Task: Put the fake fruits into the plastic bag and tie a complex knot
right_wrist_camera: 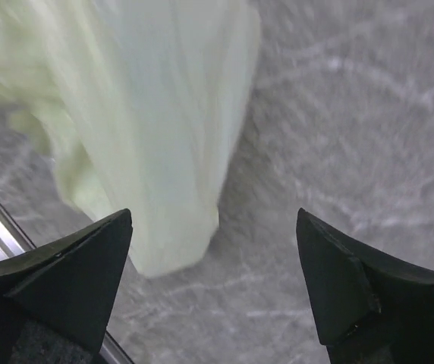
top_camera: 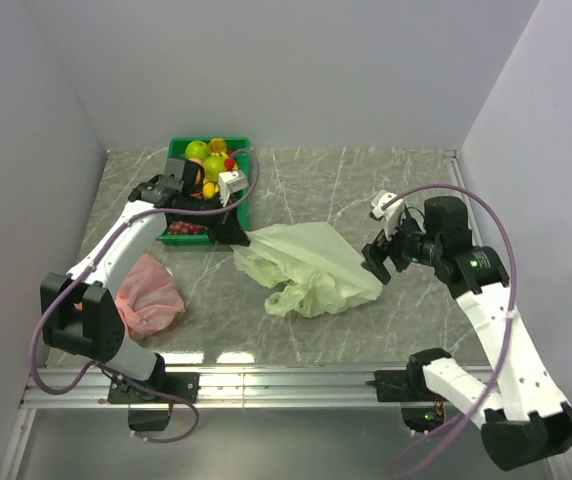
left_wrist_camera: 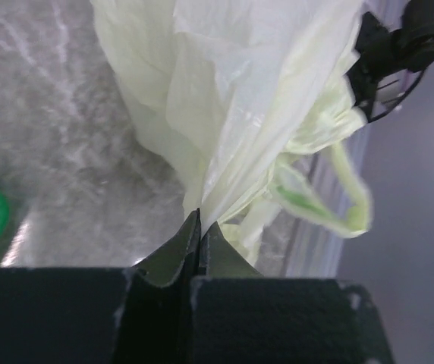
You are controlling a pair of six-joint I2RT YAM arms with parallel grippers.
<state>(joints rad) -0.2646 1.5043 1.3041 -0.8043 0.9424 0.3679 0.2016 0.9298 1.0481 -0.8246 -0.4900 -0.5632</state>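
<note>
At the far left, a crumpled pink plastic bag (top_camera: 148, 298) lay on the grey marbled tabletop (top_camera: 396, 185), just beside the left arm and apparently no part of the job. Farther back, the small glossy plastic fruits (top_camera: 199, 151) sat heaped in a green plastic tray (top_camera: 180, 143). None could be seen inside the bag meant for them.

The left gripper (left_wrist_camera: 199, 224) had its jaws pressed together on a gathered fold of the thin pale green translucent plastic bag (top_camera: 311, 262), at the bag's edge nearest the tray. I judged this pinch was meant to anchor that side so the mouth could be pulled open. The bag itself hung rumpled in the air over the middle of the table, one handle loop (left_wrist_camera: 331, 205) drooping free.

To the right, the right gripper (right_wrist_camera: 213, 220) hovered with its fingers wide apart, holding nothing. The bag's right edge lay just ahead of the gap, so the gripper looked lined up to take the opposite side.
</note>
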